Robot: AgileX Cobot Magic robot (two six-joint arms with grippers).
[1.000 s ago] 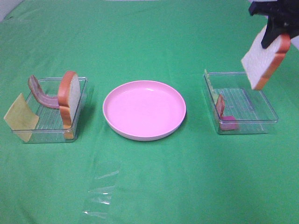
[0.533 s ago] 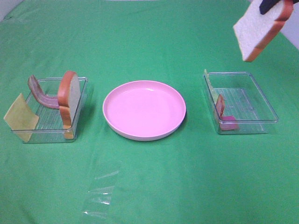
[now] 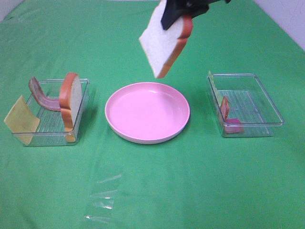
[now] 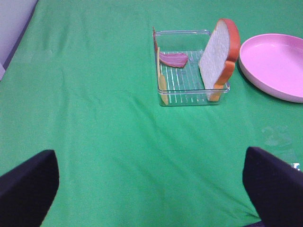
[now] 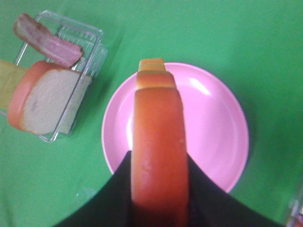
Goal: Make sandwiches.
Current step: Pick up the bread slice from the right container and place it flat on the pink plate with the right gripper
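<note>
Right fingers are clamped on the crust of 1 bread slice, so closed on it. The slice hangs tilted in the air, white face toward us, over the 12 o'clock rim of the plate, not touching it. Right wrist view: we see the crust edge-on above the plate.

Left fingers are spread wide, gripping nothing, over bare table.

Left tray is at 9 o'clock of the plate. A 2nd slice stands on edge by its 3 o'clock wall, bacon curls at the back, cheese leans over the 9 o'clock wall.

Right tray is at 3 o'clock of the plate. A bacon piece and a pink bit sit near its 9 o'clock wall. A pale strip leans on that wall; we can't tell what it is.
</note>
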